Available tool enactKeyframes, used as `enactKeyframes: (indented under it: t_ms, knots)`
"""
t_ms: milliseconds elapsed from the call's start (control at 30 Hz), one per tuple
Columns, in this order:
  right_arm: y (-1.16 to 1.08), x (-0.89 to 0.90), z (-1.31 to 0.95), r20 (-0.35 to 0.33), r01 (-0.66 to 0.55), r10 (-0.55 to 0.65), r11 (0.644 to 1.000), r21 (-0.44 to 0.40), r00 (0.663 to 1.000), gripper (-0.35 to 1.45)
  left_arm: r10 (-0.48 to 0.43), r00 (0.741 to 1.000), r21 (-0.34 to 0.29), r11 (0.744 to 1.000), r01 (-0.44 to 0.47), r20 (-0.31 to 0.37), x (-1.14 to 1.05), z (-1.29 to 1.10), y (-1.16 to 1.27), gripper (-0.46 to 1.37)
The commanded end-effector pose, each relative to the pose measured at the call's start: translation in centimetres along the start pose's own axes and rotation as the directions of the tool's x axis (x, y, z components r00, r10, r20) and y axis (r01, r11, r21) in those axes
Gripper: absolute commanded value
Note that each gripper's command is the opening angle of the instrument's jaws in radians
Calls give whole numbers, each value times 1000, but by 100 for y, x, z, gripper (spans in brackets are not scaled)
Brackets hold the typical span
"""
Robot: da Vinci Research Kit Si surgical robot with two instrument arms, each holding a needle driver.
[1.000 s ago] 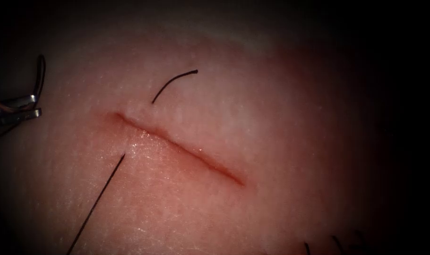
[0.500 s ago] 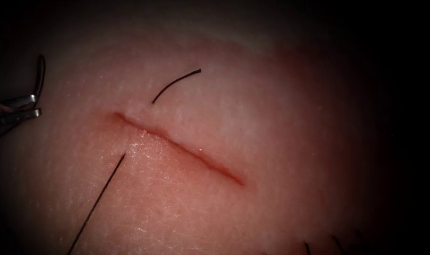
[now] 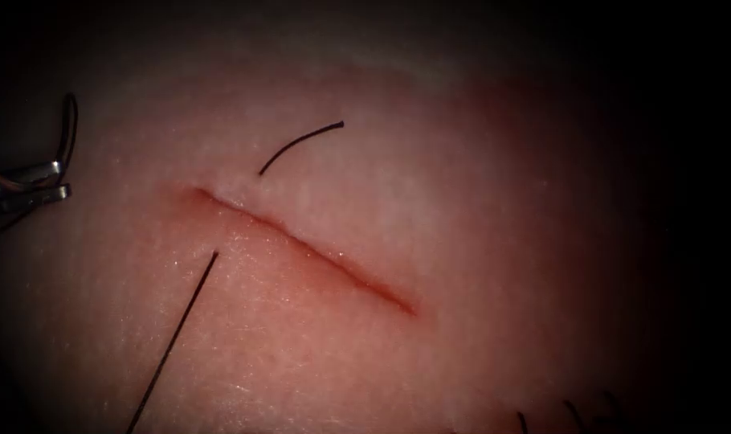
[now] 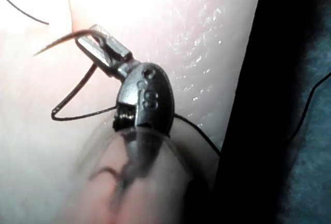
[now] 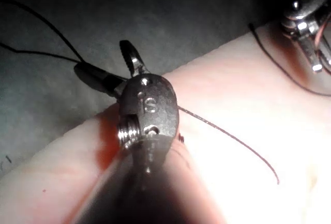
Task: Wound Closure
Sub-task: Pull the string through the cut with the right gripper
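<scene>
left tool (image 3: 36,183) sits well to the left of the cut (image 3: 305,249), mostly cut off by the frame edge, jaws closed on the needle (image 3: 67,128). the needle curves back left from the jaws and is clear of the tissue (image 3: 478,241). in the left wrist view the same tool (image 4: 103,49) clamps the needle (image 4: 57,43) near one end, the pointed end sticking out past the jaws, the rest of the curve hidden behind them. thread (image 4: 77,100) loops beside the tool there.

thread (image 3: 173,341) runs down-left from a spot just left of the cut and is cut off at the frame edge. a short thread tail (image 3: 297,145) rises just right of the cut's upper end. a few short thread ends (image 3: 570,414) lie far below-right of the cut, dim and hard to make out.

right tool (image 5: 111,69) sits off the tissue edge, jaws spread apart, holding nothing. thread (image 5: 232,141) lies across the tissue beside it. the left tool (image 5: 305,25) shows past it, partly cut off.
</scene>
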Motion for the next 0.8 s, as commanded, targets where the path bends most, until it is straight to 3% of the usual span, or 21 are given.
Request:
enactKeyframes:
  t_ms: [33, 367, 567, 800]
  knots:
    - [3, 4, -7, -3, 2, -2, 1000, 1, 1000, 127, 0, 1000, -2, 1000, 0, 0, 0, 0, 0, -35]
    - [30, 29, -80, -42, 4, -7, 998, -61, 999, 115, 1, 1000, -2, 1000, -1, 0, -1, 0, 1, -35]
    - [44, 27, -120, -56, -54, 44, 983, -173, 997, 103, -5, 1000, -2, 1000, 5, 0, -1, 0, 1, -35]
    - [49, 18, -151, -93, -117, 94, 950, -288, 991, 95, -4, 1000, -2, 1000, 4, 0, -2, 0, 2, -35]
